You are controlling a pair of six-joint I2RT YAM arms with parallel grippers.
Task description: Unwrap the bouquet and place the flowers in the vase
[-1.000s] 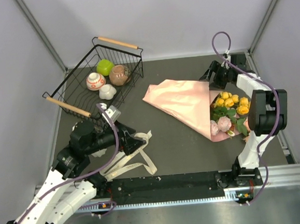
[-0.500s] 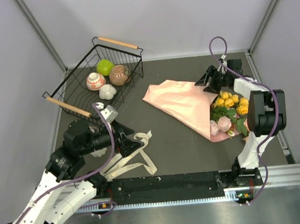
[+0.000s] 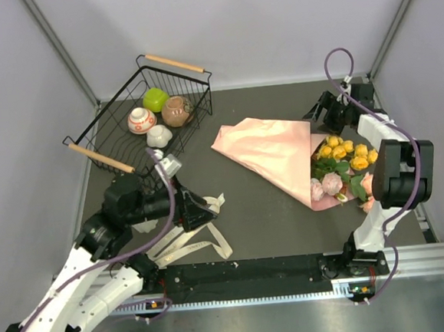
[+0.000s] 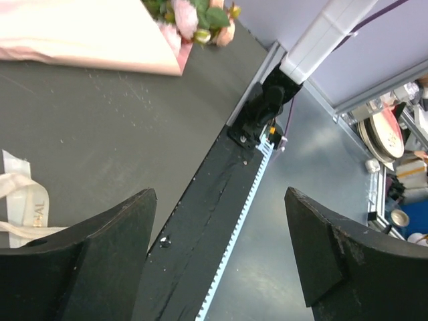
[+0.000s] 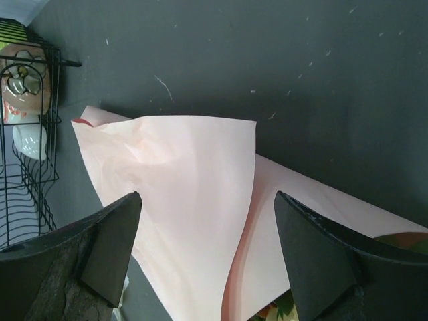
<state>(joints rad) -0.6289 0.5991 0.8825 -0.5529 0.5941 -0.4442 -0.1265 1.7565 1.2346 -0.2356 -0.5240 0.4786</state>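
Flowers point(image 3: 343, 155) lie inside the pink bouquet point(image 3: 271, 150) on the counter point(image 3: 257, 225). From above, you see them just on the near side of your right gripper point(image 3: 327, 111). The vase point(image 3: 158, 136) sits in the wire basket point(image 3: 169, 62), far beyond your left gripper point(image 3: 202, 212). That gripper is beside the cream ribbon point(image 3: 201, 244).

Your left wrist camera shows its gripper wide apart with nothing in it. The ribbon is just to its left.

Your right wrist camera shows its gripper wide apart too, holding nothing. The pink paper is spread right under it.
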